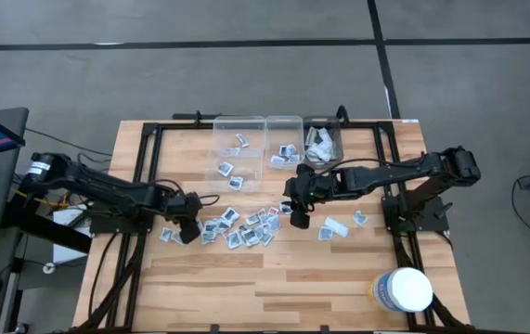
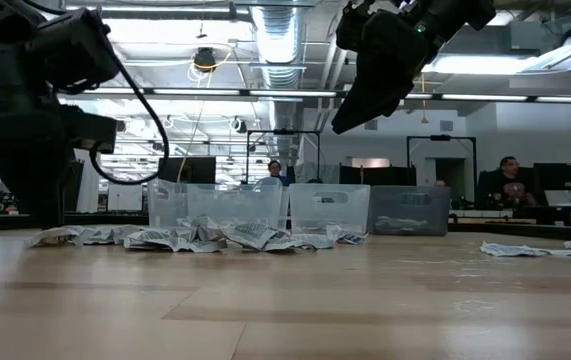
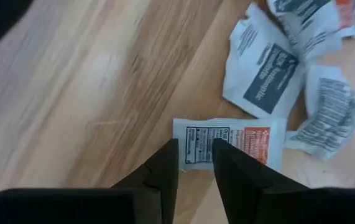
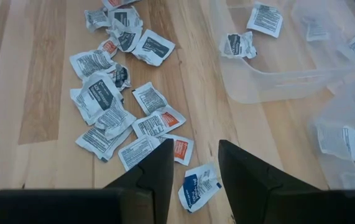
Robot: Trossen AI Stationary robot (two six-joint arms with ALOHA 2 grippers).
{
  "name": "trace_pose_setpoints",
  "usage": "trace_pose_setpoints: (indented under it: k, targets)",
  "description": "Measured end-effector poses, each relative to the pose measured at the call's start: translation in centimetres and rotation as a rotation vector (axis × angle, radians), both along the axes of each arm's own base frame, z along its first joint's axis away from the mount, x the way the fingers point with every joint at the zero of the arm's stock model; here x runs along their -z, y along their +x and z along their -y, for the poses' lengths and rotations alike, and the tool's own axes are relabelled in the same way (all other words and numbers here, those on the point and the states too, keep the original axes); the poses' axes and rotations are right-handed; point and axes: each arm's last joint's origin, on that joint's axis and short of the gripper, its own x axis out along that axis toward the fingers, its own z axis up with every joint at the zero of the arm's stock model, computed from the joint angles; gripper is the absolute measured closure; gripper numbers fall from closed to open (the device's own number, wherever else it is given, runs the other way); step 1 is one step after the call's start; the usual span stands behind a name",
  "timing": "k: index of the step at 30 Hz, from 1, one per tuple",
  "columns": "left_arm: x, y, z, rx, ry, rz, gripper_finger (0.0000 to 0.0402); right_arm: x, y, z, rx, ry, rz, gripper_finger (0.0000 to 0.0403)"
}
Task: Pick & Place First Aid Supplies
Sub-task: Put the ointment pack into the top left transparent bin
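Many small flat packets (image 1: 241, 230) lie scattered in a band across the middle of the table, seen edge-on in the low view (image 2: 215, 238). My left gripper (image 1: 187, 232) is down at the band's left end and open by a narrow gap (image 3: 194, 155). Its fingers stand over the near edge of a white packet with an orange print (image 3: 233, 140) that lies flat on the wood. My right gripper (image 1: 299, 219) is open and hangs high above the table (image 2: 350, 115). A blue-printed packet (image 4: 199, 186) lies on the wood below its gap (image 4: 194, 158). My left gripper comes from above, pointing down, with one finger (image 3: 165, 165) on each side of the packet's black-and-white label end (image 3: 205, 138). The fingers hide the packet's edge, so I cannot tell whether they touch it. The packet lies flat on the table.
Two clear bins and a dark grey one stand in a row at the far edge: two (image 1: 239, 148) (image 1: 285, 144) hold a few packets and the right one (image 1: 323, 141) holds longer wrappers. A few more packets (image 1: 337, 227) lie right of the pile. A white round tub (image 1: 404, 289) stands near the right front corner.
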Motion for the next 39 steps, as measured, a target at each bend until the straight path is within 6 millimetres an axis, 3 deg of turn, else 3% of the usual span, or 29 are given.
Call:
trace_pose_setpoints:
  k: [9,17,26,39]
  targets:
    - [0.9,0.7,0.1,-0.002,0.018,-0.067,0.0302,0.0,0.0,0.0,0.000,0.000,0.000,0.0282]
    - [0.7,0.4,0.2,0.004,0.010,-0.043,0.0392,0.0,0.0,0.0,0.000,0.000,0.000,0.0282]
    - [0.4,0.3,0.2,-0.017,-0.009,-0.014,0.0398,0.0,0.0,0.0,0.001,0.000,0.000,0.0282]
    - [-1.8,-0.4,0.1,-0.084,-0.115,0.165,0.0398,0.0,0.0,0.7,0.006,-0.017,-0.002,0.0282]
